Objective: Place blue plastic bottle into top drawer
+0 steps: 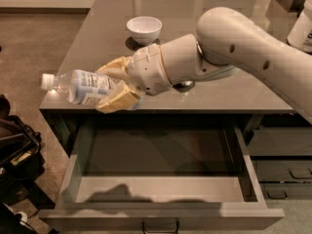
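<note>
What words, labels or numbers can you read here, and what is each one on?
Label on the blue plastic bottle, held by the gripper over the table at its front-left edge: print too blurred to read.
White container at the right edge: any marking unreadable.
No other text.

There is only 1 view. It looks steeply down from above and in front of the table (107, 28), facing its far edge, which runs along the top of the frame. The open top drawer (161, 211) fills the lower half, its front at the bottom edge. The view is close: the arm (243, 38) is cut off at the right, and the gripper (102, 89), clasped on the blue plastic bottle (80, 86), sits left of centre.
</note>
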### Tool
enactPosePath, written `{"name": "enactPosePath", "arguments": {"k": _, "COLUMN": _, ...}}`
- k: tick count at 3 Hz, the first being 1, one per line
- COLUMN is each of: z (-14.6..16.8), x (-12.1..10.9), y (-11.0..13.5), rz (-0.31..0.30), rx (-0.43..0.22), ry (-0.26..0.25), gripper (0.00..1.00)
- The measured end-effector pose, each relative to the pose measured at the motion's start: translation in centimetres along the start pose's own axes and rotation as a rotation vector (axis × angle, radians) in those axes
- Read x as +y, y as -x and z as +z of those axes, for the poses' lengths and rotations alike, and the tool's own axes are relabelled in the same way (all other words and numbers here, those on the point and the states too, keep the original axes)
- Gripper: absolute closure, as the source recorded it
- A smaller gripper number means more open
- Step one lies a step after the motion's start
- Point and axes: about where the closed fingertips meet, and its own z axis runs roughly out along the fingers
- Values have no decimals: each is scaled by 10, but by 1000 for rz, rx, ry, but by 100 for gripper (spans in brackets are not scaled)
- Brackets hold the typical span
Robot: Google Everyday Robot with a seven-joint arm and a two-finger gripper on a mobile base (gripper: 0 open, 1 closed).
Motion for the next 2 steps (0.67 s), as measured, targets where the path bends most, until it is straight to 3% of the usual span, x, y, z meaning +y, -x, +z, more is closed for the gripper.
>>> {"name": "enactPosePath", "arguments": {"k": 1, "z": 0, "x": 1, "y": 0, "rz": -1, "rx": 1, "ry": 3, "gripper": 100}}
{"name": "enactPosePath", "arguments": {"k": 2, "z": 2, "x": 16, "y": -19, "rz": 73, "rx": -4, "ry": 0, "gripper": 100}}
